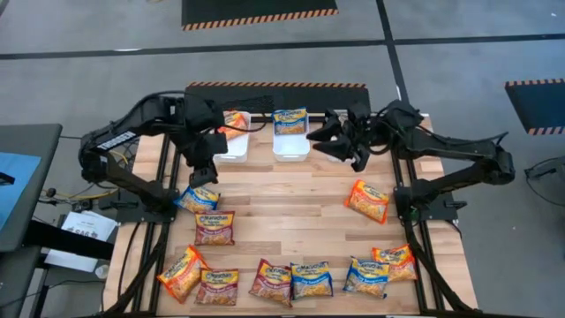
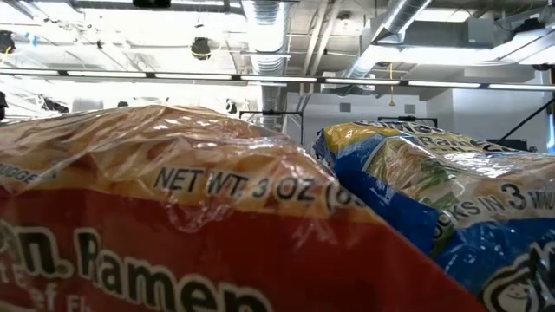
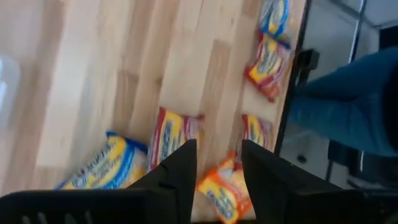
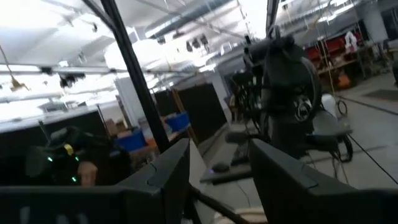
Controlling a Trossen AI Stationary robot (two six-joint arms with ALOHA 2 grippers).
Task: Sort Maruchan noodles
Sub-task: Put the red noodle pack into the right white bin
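Blue sleeve [image 3: 348, 99] beside table [image 3: 93, 74]

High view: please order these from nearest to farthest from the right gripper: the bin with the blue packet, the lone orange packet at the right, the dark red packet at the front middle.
From the right gripper:
1. Bin with the blue packet, just beside it, toward the left arm.
2. Lone orange packet, right side, mid-table.
3. Dark red packet, front edge, middle.
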